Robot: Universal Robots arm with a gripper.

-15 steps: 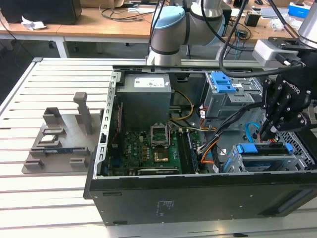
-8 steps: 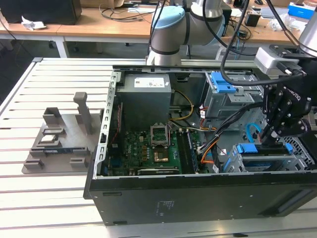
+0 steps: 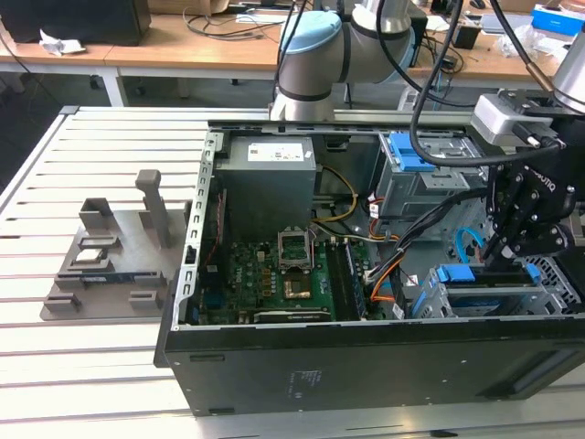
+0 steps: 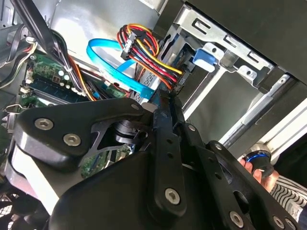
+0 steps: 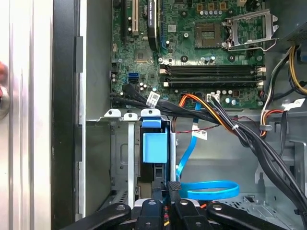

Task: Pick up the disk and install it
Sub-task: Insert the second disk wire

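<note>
Seating is looking like the step in hand: the disk (image 5: 154,143) is sitting edge-on in the drive cage (image 5: 121,143) of the open computer case (image 3: 366,366), blue frame showing, beside the blue cable (image 5: 211,190). The hand (image 5: 165,205) is hovering right at the disk's outer end (whether it is gripping or loose, I cannot tell). Finishing is, by my judgement, calling for a straight push along the rails, clear of the cables. White cable tags (image 5: 152,99) are carrying print too small to read.
</note>
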